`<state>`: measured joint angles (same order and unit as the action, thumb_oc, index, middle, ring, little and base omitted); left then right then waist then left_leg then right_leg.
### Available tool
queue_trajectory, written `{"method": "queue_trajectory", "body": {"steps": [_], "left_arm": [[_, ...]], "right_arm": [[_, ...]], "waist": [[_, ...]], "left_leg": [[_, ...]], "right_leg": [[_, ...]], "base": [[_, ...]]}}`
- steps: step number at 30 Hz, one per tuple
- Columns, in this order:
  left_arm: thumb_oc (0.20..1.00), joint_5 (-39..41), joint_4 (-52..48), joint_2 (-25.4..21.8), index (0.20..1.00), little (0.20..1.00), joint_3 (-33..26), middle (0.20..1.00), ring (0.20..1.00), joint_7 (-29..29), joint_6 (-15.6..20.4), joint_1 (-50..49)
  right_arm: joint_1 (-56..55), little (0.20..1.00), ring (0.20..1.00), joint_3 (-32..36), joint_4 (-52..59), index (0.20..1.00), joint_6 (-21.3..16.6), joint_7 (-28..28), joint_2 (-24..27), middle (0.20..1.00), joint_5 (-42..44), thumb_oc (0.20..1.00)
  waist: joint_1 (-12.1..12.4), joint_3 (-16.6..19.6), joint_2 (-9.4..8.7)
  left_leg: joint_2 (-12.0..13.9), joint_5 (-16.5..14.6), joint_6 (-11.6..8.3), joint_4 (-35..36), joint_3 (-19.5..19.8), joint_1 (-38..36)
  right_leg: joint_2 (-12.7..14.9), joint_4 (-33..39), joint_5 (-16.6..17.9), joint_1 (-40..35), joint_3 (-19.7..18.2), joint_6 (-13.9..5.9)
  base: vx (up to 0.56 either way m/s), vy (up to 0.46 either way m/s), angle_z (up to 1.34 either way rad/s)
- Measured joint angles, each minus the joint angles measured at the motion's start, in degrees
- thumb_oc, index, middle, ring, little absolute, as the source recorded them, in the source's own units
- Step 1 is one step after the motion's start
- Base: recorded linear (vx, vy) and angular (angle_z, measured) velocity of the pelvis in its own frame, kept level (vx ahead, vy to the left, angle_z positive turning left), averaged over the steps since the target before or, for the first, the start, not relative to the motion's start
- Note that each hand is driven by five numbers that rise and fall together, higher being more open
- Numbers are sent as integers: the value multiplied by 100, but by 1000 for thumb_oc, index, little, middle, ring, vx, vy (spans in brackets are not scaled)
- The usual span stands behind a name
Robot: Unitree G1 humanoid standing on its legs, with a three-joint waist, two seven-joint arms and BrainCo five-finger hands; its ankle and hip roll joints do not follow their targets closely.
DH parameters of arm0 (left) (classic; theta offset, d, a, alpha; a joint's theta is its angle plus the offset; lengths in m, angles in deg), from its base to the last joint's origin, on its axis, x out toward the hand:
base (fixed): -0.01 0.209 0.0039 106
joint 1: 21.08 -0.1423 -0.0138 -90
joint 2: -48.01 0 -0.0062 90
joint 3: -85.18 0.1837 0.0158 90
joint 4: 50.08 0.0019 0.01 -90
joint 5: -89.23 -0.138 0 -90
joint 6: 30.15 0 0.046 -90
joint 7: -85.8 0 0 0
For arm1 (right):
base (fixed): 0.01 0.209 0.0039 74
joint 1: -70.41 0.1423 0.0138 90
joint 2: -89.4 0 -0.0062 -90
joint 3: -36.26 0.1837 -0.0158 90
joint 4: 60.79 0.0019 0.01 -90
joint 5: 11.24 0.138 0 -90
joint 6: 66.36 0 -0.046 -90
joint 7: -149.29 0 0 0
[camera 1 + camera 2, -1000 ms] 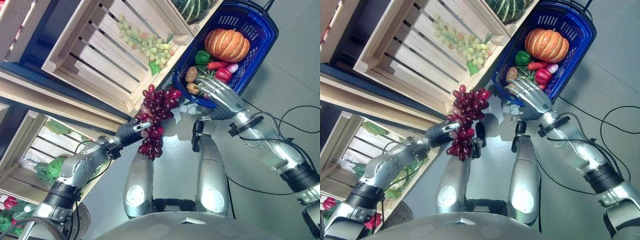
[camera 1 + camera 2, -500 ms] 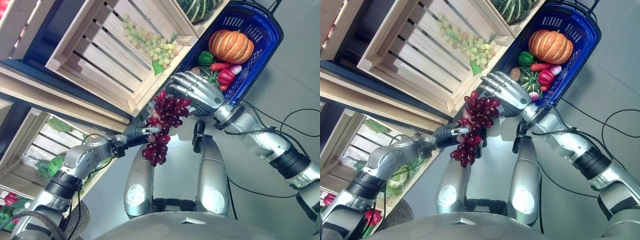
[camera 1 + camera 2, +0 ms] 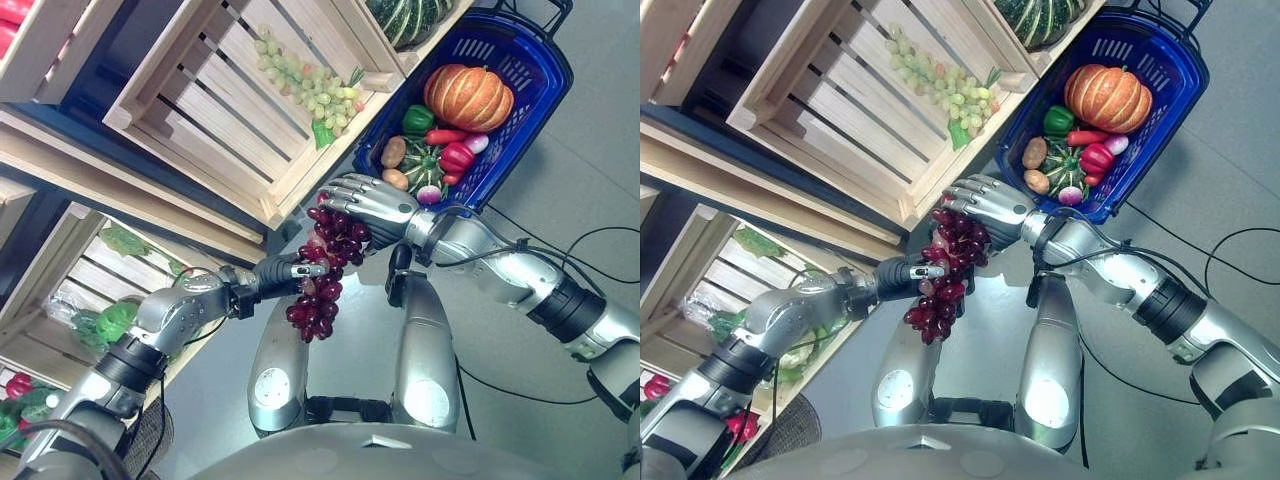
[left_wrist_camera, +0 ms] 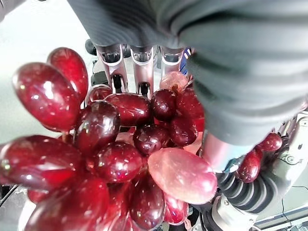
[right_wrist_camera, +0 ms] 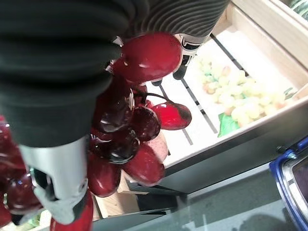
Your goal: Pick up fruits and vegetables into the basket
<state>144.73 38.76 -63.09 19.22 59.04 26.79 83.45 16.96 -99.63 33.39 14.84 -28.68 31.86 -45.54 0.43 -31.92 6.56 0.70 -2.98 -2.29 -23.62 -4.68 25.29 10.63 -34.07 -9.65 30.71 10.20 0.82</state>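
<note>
Before wooden crates (image 3: 230,110), both hands clutch the red grapes (image 3: 325,270).

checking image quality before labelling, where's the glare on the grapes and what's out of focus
Left wrist view: white highlights glint off the red grapes, which are sharp up close. Right wrist view: the green grapes in the wooden crate behind are soft, and the right hand in front looms dark. Left eye view: even light, basket contents clear.

Red grapes (image 4: 115,159): glossy, smooth skins with highlights. Crate (image 3: 230,150): pale unfinished wood slats, matt. Basket (image 3: 530,110): blue perforated plastic, slight sheen. Fingers (image 3: 350,190): silver, metallic-looking. Floor (image 3: 590,160): grey, smooth.
</note>
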Motion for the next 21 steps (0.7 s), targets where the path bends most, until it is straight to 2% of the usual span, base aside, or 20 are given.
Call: {"method": "queue_trajectory", "body": {"steps": [9,16,21], "left_arm": [[200,-255,0,3,200,200,64,200,200,-2,213,80],[200,-380,-1,7,200,200,161,200,200,-3,376,130],[200,-387,1,28,200,200,228,200,200,-3,679,127]], "right_arm": [[32,1000,1000,23,-66,1000,-17,16,-16,1000,117,1000],[52,1000,1000,107,-84,1000,65,487,-51,1000,248,1000],[163,1000,1000,115,-349,1000,246,798,-255,1000,457,1000]], "waist": [[7,0,-1],[8,0,-2],[-10,0,-6]], "left_leg": [[-7,1,2,-4,3,2],[-18,3,6,-8,16,2],[-51,13,21,-5,33,2]], "right_leg": [[9,-8,0,-2,2,0],[25,-27,0,-10,6,0],[66,-44,0,-17,35,-4]], "base": [[0,0,0],[0,0,0],[5,-16,3]]}}
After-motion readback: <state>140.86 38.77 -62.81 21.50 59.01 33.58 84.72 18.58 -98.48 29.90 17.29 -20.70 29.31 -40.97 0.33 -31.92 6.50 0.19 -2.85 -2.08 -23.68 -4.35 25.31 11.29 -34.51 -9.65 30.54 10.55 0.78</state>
